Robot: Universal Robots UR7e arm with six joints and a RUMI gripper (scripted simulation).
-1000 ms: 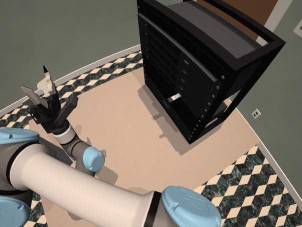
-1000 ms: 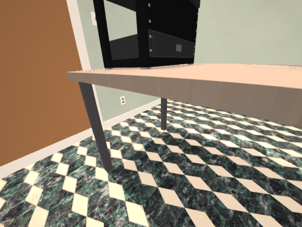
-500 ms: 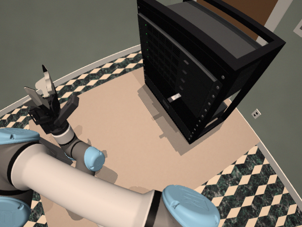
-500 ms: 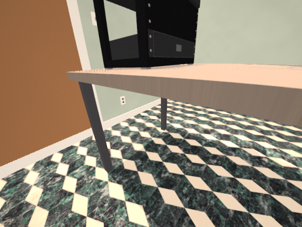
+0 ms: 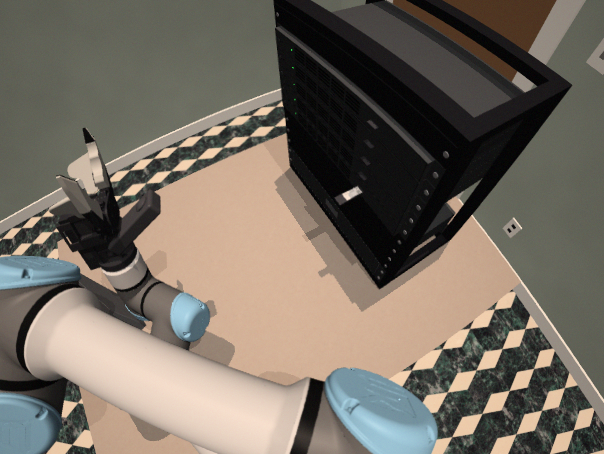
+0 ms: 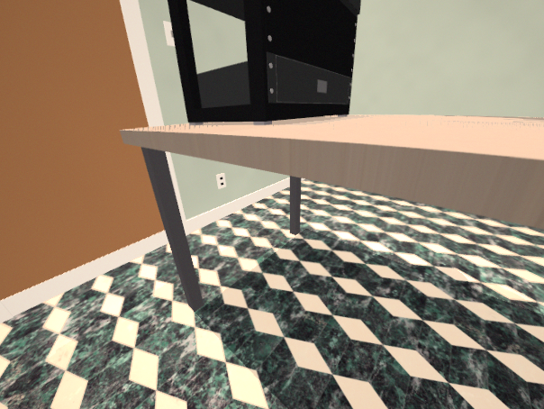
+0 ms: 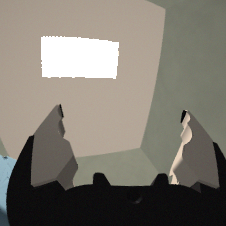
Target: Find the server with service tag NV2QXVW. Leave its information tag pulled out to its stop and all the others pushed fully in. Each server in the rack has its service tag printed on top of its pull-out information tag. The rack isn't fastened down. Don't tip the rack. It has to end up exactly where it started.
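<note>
Across the tabletop (image 5: 260, 235) (image 6: 405, 135) from the rack: my hand (image 5: 74, 152) (image 7: 123, 107), fingers spread wide with nothing between them, pointed up and away from the servers.
Rack: upright on the tabletop (image 5: 520, 107) (image 6: 258, 59), unfastened, so any firm push could slide or tip it.
Pale tag: low on the rack's front (image 5: 352, 194), sticking out below the column of shorter tabs; its print is too small for me to read.
Tabs: four dark ones above it (image 5: 372, 124), seemingly sitting closer in.
NV2QXVW: somewhere in the rack; which server, I cannot tell.
Arm: clear of the front, which I judge leaves the tags in view for reading.
Next: read the pale tag, then leave or gently push it.

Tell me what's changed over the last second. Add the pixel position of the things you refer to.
The pincer (image 5: 74, 155) (image 7: 123, 107) has turned slightly: in the top view its lower fingertip shifted right and its upper one a little left. Nothing was taken hold of or let go; it stands open. The rack (image 5: 520, 111) (image 6: 258, 68) and the pale tag (image 5: 352, 193) at its front stayed put.
</note>
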